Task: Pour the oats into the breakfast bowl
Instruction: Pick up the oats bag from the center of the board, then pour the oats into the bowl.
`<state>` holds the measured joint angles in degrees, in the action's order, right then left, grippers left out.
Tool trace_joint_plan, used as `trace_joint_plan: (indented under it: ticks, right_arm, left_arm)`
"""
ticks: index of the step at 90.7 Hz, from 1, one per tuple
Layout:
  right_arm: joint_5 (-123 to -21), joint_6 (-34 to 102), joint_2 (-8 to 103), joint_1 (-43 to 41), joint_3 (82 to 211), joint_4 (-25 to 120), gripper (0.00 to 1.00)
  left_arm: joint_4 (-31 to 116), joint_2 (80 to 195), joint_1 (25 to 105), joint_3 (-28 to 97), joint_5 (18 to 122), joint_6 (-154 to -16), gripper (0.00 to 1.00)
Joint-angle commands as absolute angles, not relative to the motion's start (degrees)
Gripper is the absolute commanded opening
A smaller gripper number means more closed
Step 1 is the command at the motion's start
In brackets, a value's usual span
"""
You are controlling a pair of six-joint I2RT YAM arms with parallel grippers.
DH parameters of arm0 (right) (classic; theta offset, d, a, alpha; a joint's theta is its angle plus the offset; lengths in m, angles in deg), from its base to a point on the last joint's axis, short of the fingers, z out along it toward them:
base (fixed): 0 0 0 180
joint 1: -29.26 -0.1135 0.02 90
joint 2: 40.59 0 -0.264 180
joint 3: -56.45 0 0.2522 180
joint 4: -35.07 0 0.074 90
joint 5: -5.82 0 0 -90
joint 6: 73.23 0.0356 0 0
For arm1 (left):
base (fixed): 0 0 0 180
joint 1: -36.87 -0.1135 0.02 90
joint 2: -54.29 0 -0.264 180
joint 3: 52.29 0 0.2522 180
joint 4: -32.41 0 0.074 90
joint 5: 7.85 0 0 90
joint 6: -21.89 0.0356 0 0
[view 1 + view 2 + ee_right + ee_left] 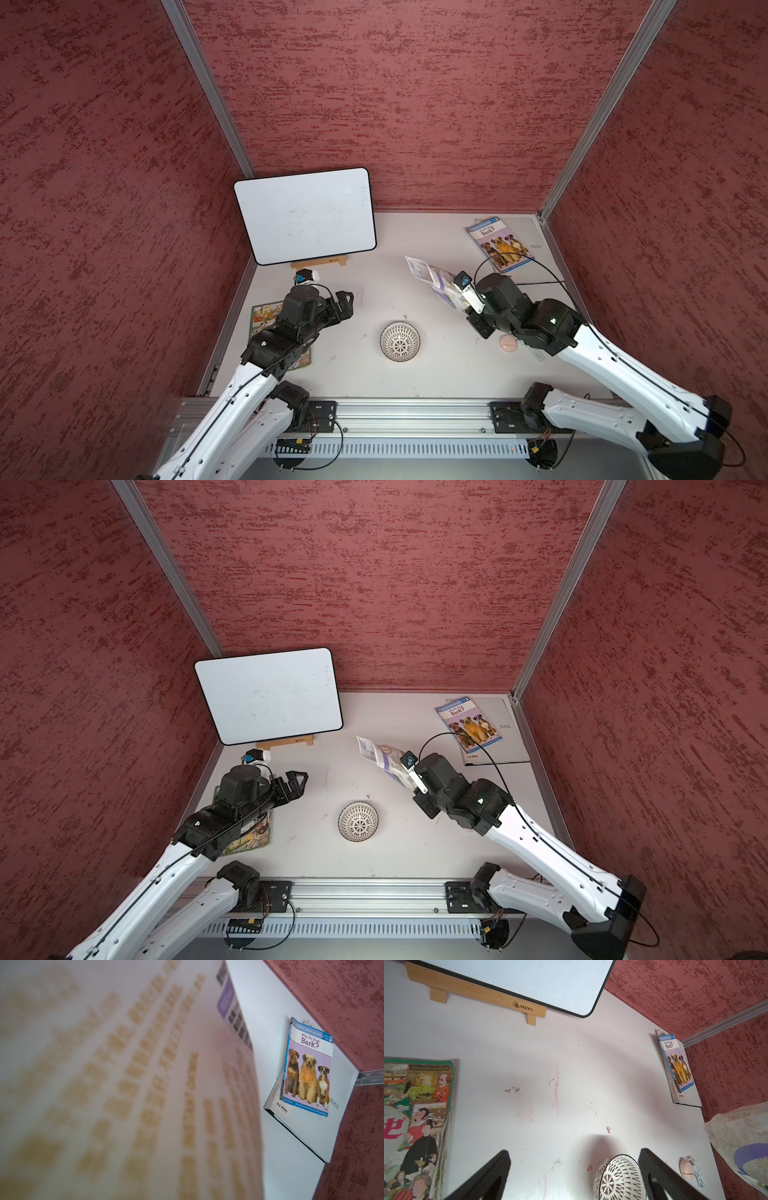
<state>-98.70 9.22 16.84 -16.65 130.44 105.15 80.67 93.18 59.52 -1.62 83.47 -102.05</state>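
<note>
While the right gripper (452, 298) was clamped on the lower part of the oat pouch (430, 276), holding it clear of the table (374, 384) at a slant, the breakfast bowl (400, 341) sat on the white surface a little toward 6 o'clock of the table's middle. Read from the bowl in both top views, the oat pouch (382, 756) hung at about 1 o'clock, near but not over it. Its flat top edge pointed toward 11 o'clock and its base was buried in the claw. Whether that top was cut open could not be told. Seen from the left wrist, the oat pouch (741, 1136) showed pale oats (757, 1168) behind its purple-edged window. From the right wrist its printed face (124, 1084) filled most of the view as a blur, so the fingers were hidden there. The breakfast bowl (358, 821) showed its dark lattice across its whole inside.

The left gripper (345, 302) hovered at 10 o'clock of the bowl with its jaws spread wide and nothing between them. The wrist view showed both black fingers (496, 1176) apart above the table, with the bowl (618, 1180) partly behind one of them.

A pink disc (508, 343) with a thin cable lay at 3 o'clock of the bowl, partly under the right arm. A comic book (262, 318) lay at 9 o'clock, a whiteboard (305, 216) on a wooden stand (318, 263) at 11 o'clock, and a dog book (500, 243) on a grey binder (544, 259) in the 1 o'clock corner.
</note>
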Motion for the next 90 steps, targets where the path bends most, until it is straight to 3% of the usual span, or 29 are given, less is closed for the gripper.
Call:
trace_joint_plan:
  ticks: [1,90]
  right_arm:
    - [-101.5,5.5,15.6,-16.4,134.4,105.7,0.0]
    - [-109.2,-6.4,20.4,-23.4,139.5,119.1,0.0]
  left_arm:
    - [79.5,92.8,58.9,-2.7,82.4,-101.0,1.0]
    - [76.8,92.3,58.3,-6.5,81.6,-101.2,1.0]
